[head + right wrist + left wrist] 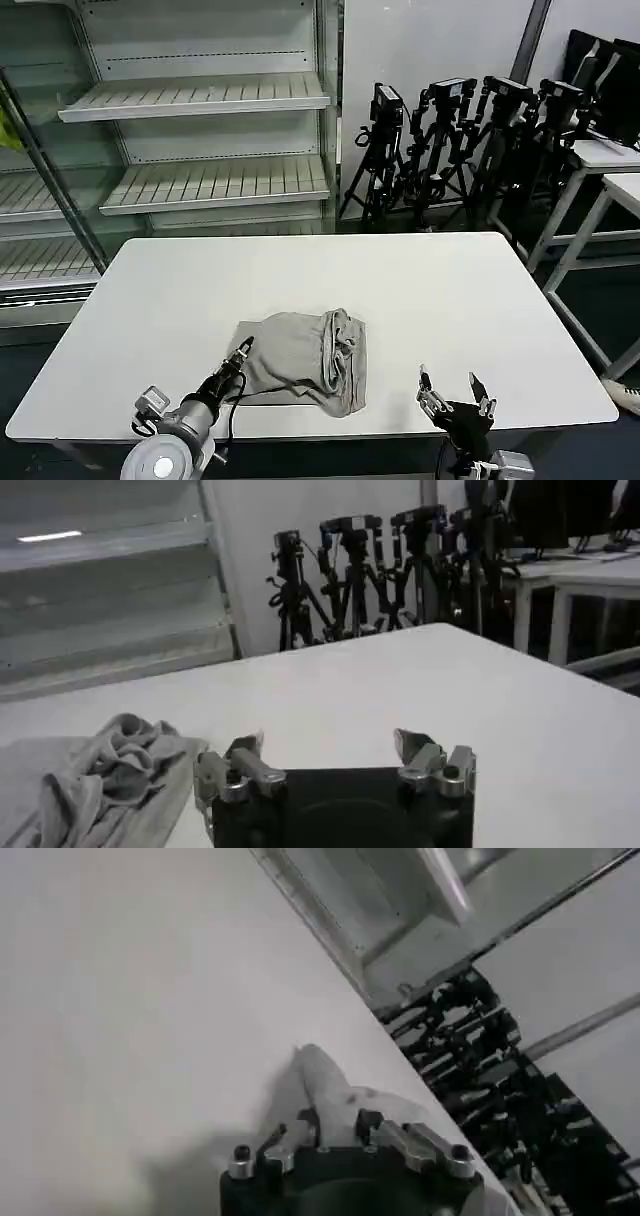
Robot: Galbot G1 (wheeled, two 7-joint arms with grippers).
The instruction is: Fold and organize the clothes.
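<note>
My left gripper (243, 349) pinches the grey shirt (300, 372) at its lower-left edge — my right gripper (455, 388) waits spread, lower right.

Left end effector (337, 1125) nearly closed at grey shirt (335, 1091); white table (120, 1018) beneath

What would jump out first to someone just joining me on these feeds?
The crumpled light grey shirt bunched near the front edge of the white table, its right side gathered in folds. The left gripper is at the shirt's left edge, fingers close together on the fabric, while the right gripper hangs open off to the shirt's right, apart from it. Behind the table stands a row of black tripods.
</note>
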